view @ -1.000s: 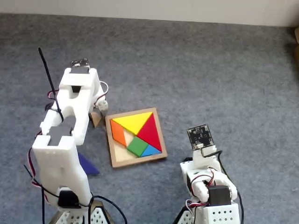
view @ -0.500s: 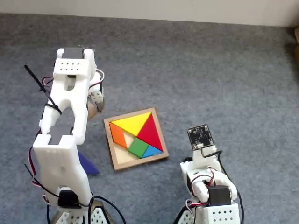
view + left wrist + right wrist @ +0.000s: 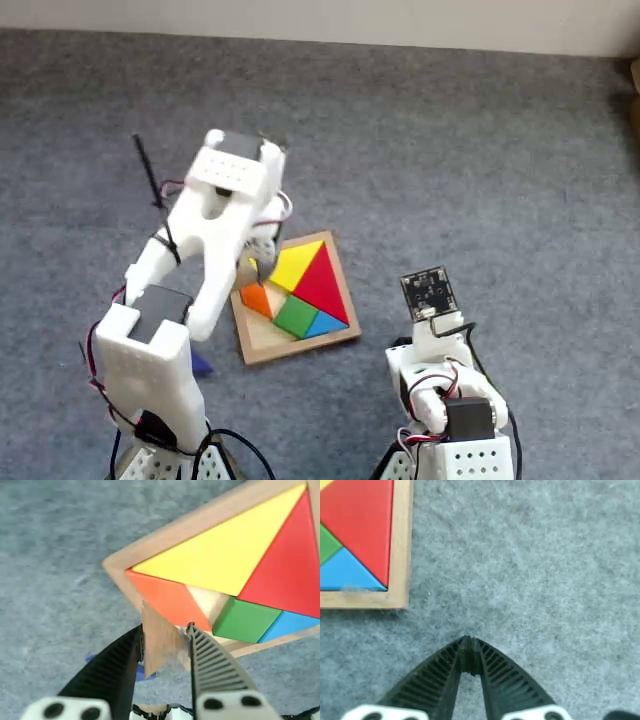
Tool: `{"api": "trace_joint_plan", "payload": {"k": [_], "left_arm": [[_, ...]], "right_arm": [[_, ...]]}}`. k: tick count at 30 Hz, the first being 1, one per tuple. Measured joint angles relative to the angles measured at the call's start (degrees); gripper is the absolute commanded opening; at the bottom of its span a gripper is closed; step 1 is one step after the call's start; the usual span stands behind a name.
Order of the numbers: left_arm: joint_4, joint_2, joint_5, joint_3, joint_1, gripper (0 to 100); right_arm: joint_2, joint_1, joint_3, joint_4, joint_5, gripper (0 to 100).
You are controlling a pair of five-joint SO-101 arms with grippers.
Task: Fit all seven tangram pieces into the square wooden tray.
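The square wooden tray (image 3: 300, 344) lies flat on the grey carpet (image 3: 480, 150) between the arms, its sides a little askew, holding a yellow triangle (image 3: 292, 267), red triangle (image 3: 322, 283), orange piece (image 3: 256, 298), green square (image 3: 296, 314) and light blue triangle (image 3: 324, 322). The left gripper (image 3: 165, 630) pinches a plain wood-coloured piece (image 3: 161, 642) (flat, edges against the fingers) over the tray's orange corner. The right gripper (image 3: 469, 656) is pressed together over carpet near the tray.

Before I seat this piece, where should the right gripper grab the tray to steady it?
Probably the near rim of the wooden tray, at the empty pocket beside the green square: one jaw can drop inside, one outside. Come from the arms' side; the rim by the red triangle leaves no gap.
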Motion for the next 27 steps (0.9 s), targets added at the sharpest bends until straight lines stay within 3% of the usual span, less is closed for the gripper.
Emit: {"api": "trace_joint_plan", "payload": {"k": [6,14,22,27], "left_arm": [[-8.18,-0.09,0.00,7.91,2.46,1],[-9.58,-0.09,0.00,8.62,4.13,1],[-9.58,-0.09,1.49,8.62,4.04,18],[-9.58,-0.09,5.10,8.62,4.04,20]], "right_arm": [[0.00,0.00,0.00,0.00,0.00,0.8],[0.00,0.00,0.00,0.00,0.00,0.8],[0.00,0.00,0.00,0.00,0.00,0.8],[0.00,0.00,0.00,0.00,0.00,0.8]]}}
